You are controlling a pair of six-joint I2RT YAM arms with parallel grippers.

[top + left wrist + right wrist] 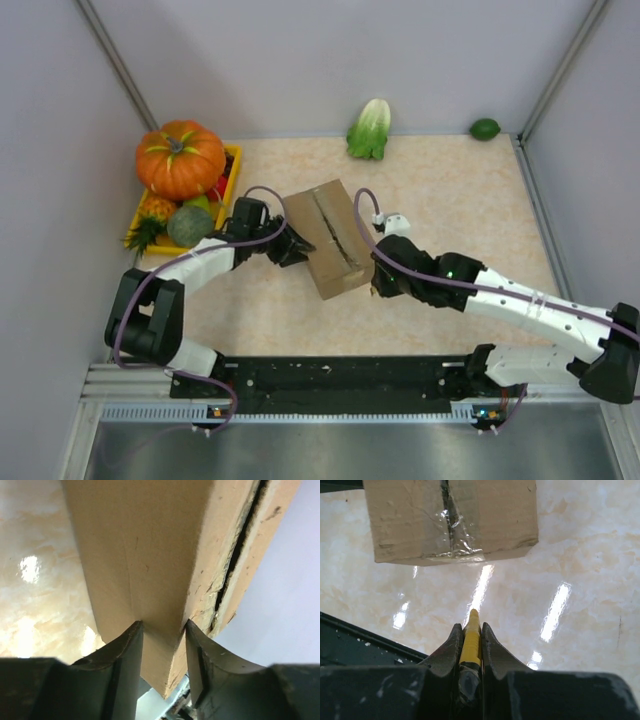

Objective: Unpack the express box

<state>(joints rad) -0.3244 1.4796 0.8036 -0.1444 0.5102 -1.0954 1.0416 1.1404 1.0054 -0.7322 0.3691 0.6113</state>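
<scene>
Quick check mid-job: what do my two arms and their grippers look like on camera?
The left arm and right arm have white links, black joints and purple cables looping alongside. The left gripper and right gripper each have two dark, curved, scuffed fingers.

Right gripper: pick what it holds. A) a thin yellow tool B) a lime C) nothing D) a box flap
A: the right wrist view shows the right gripper shut on a thin yellow tool, its tip short of the box.
</scene>
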